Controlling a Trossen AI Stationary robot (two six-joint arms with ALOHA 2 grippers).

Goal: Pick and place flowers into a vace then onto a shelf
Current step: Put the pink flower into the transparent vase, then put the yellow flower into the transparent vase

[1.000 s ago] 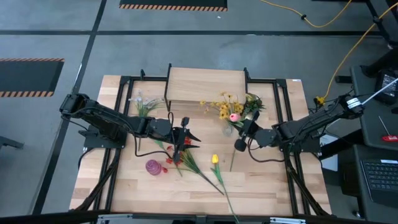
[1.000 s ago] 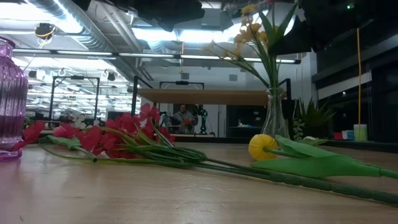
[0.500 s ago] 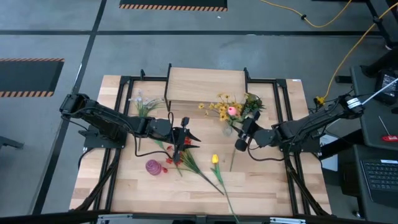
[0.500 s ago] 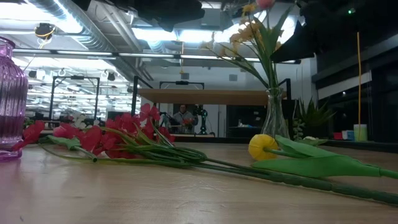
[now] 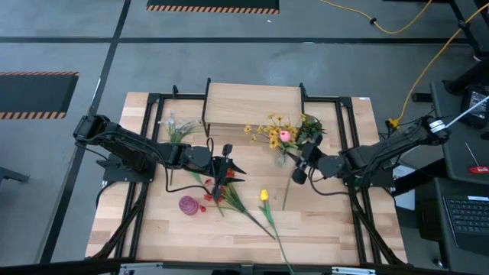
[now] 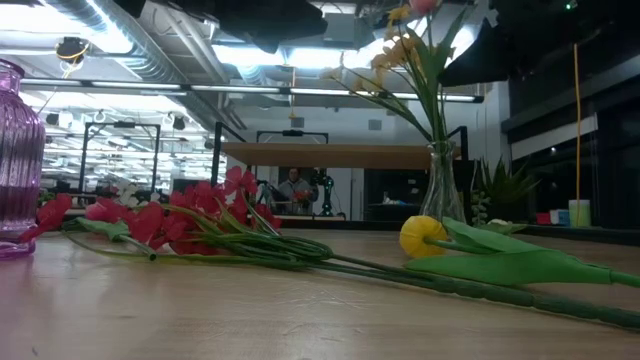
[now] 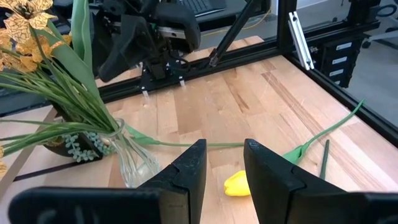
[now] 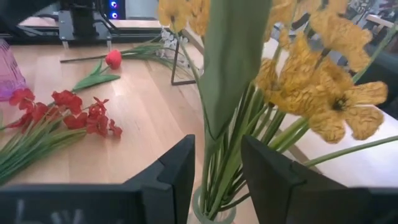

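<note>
The right gripper [image 5: 299, 166] stands just beside the vase [image 5: 281, 159] of flowers [image 5: 281, 134], fingers apart around the stems without gripping. The left gripper [image 5: 221, 177] hangs over the red spray [image 5: 211, 191], fingers apart and empty.

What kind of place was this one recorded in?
Likely a robotics lab or workshop: a wood table in a black frame with an arm on each side, hazard-striped floor markings, and exposed ceiling ducts over more equipment behind.

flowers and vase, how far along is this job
Done: yellow blossoms and a pink tulip stand in the glass vase. In hand: nothing; the right gripper is open beside it. Left: red spray, yellow tulip, then vase onto the shelf.
</note>
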